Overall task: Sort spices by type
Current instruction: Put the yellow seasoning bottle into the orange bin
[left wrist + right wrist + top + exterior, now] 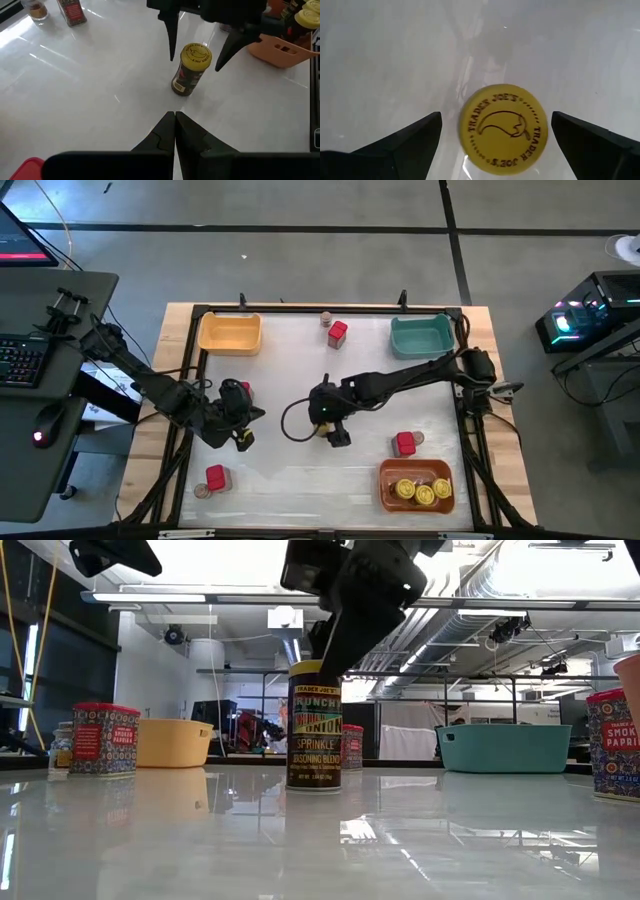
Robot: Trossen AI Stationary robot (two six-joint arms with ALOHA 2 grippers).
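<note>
- Directly above the jar, we saw the right gripper with its fingers spread wide, one on each side of the yellow lid and touching neither, so nothing was held.
- We judged the main risk to be a tip-over: the yellow-lidded jar stood tall and narrow on the glossy white table, and a finger meeting the lid edge on the way down could knock it flat and send it rolling.
- We also thought the lid sat slightly nearer one finger than the other in the right wrist view, so an uneven close could shove the jar sideways before both pads bit.
- A grip taken only on the lid rim looked to us likely to slip, since the lid is smooth and round.
- The jar stood upright near the table's middle, with a dark printed label and a round yellow lid bearing a raised emblem.
- Farther out, the left gripper hung at the left side of the table with its fingers pressed together, empty, pointing towards the jar.
- Beyond that, the orange bin at the front right already held yellow-lidded jars.
</note>
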